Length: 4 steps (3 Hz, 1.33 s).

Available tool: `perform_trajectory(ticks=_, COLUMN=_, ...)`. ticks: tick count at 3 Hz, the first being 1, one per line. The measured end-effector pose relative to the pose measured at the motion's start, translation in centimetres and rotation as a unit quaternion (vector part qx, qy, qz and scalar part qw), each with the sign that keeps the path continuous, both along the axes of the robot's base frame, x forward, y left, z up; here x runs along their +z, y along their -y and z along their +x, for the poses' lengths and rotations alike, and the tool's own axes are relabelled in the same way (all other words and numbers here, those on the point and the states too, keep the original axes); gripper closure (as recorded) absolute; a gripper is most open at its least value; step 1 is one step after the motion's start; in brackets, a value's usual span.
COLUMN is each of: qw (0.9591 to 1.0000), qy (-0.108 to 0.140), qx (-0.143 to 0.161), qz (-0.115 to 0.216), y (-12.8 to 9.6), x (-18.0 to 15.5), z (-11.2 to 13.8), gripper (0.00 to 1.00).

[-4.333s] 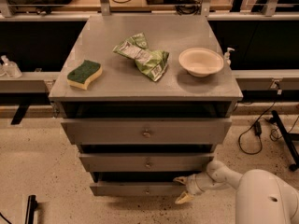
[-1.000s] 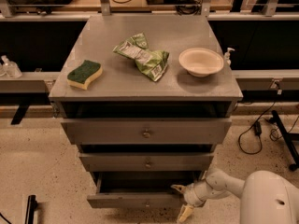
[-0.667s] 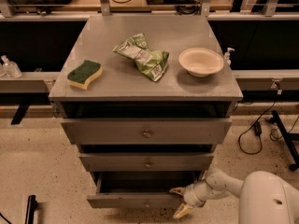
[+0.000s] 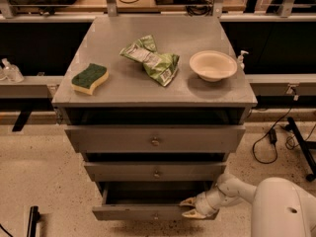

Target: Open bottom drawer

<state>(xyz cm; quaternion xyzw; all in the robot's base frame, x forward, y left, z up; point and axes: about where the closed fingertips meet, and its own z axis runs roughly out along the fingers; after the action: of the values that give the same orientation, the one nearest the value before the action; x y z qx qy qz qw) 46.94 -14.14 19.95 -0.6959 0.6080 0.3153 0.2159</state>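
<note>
The hand [image 4: 189,208] has its fingers spread, one above the other against the rim of the bottom drawer [image 4: 138,212], gripping nothing firmly. It could slip off, or this off-centre pull could skew and jam the drawer. The drawer is lowest under the desk [image 4: 232,100] and partly out, its knob [image 4: 156,216] just beside the hand.

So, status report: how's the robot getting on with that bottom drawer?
Gripper at right front edge of bottom drawer. Drawer partly out, interior showing. Nothing seen in its path.
</note>
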Motion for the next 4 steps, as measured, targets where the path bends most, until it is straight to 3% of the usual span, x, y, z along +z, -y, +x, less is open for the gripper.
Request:
perform_trajectory(ticks=1, qw=1.0000, qy=-0.002, qx=0.004, qz=0.000, y=0.0, x=0.0, z=-0.1, gripper=1.00)
perform_trajectory(ticks=2, qw=0.9991, qy=-0.021, qx=0.037, qz=0.003, y=-0.5, x=0.2, z=-1.1, gripper=1.00)
perform_trajectory(ticks=4, qw=0.9988, qy=-0.025, qx=0.041, qz=0.004, y=-0.5, x=0.3, z=-1.2, gripper=1.00)
